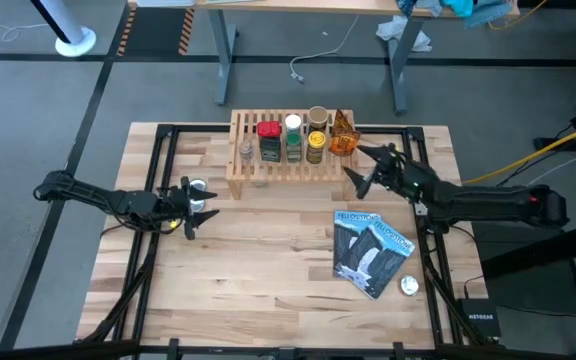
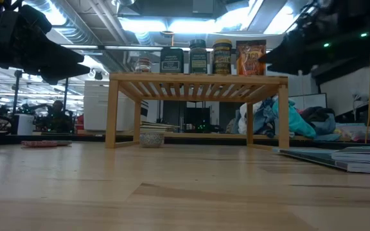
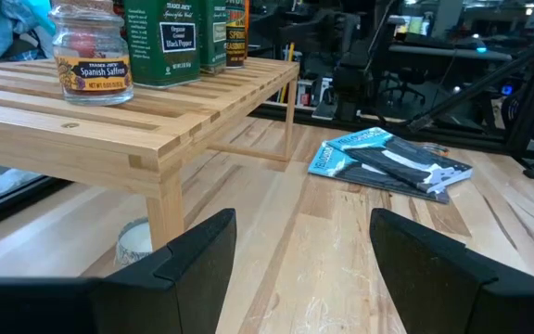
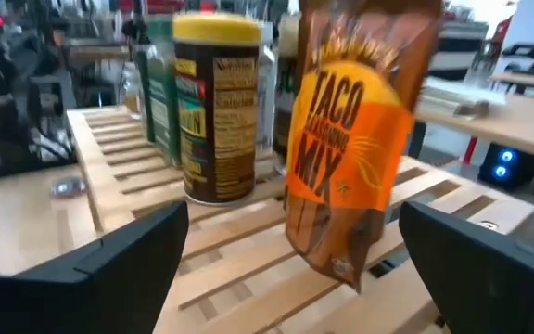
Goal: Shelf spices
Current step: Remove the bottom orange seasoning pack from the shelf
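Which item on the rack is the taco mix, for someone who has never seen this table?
Find the low wooden slatted shelf at the table's far edge. The taco seasoning packet stands at its right end, just ahead of the right gripper. It is the only flat orange packet; its neighbours are upright jars, nearest the yellow-capped jar.

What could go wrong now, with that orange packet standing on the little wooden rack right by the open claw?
The taco seasoning packet stands tilted at the end of the shelf, with the open right gripper close beside it, so a nudge could topple it onto the yellow-capped jar or off the edge. A small jar also sits under the shelf, awkward for the left gripper to reach.
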